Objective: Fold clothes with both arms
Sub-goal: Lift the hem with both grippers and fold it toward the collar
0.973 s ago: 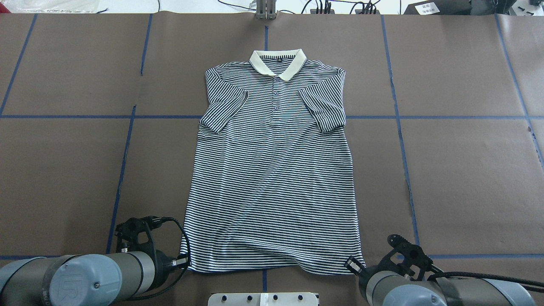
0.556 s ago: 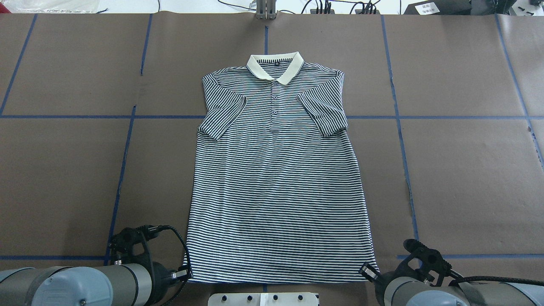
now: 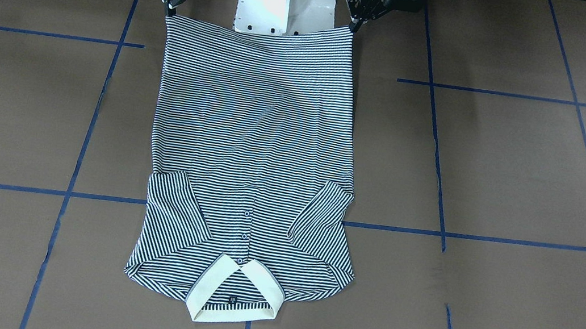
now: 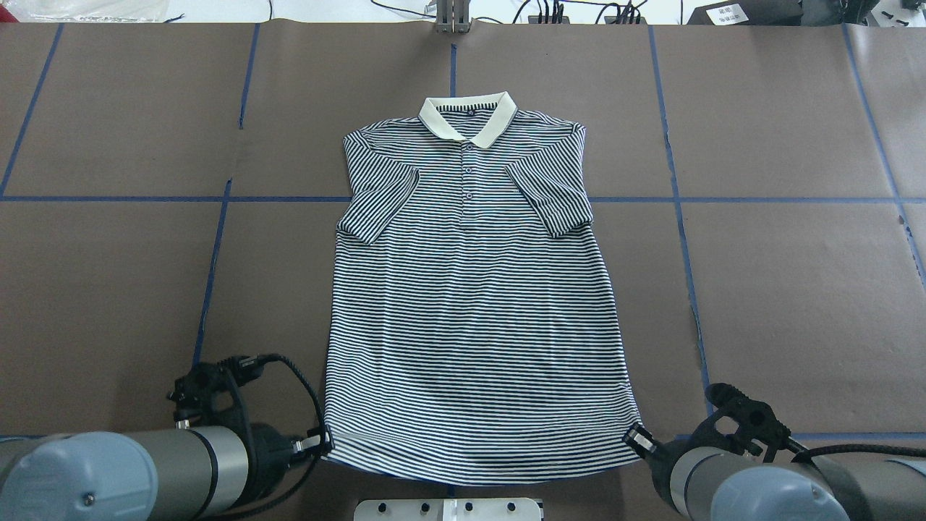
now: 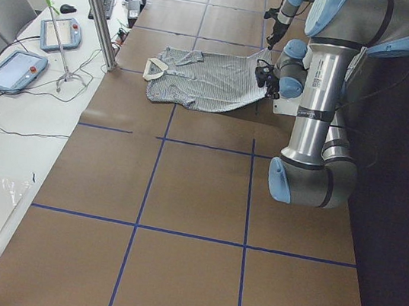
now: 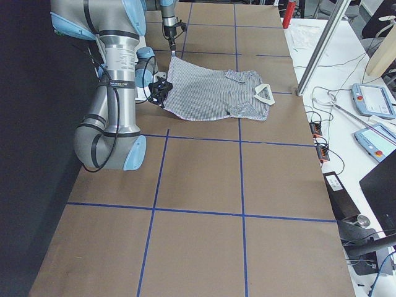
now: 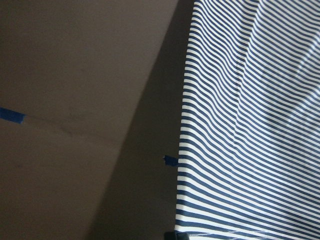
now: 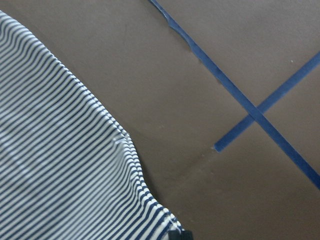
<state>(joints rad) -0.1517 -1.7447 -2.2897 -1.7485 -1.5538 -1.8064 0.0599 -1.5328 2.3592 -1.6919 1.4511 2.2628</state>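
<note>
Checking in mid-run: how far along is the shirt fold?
Done: the polo shirt lies flat, front up, collar far from the robot, with both sleeves tucked in over the chest.
In hand: the left arm and right arm each have their jaws pinched on a corner of the hem, which is raised off the table in the side views.
Left: carrying the hem toward the collar. The body shows no fold yet.

1. I am drawing my right gripper (image 4: 636, 438) outward, stretching the hem (image 4: 477, 467) of the polo shirt (image 4: 470, 304) wider.
2. The hem wrinkles are flattening out.
3. My left gripper (image 4: 323, 441) is lifting its corner; the collar (image 4: 468, 116) is sliding toward me.
</note>
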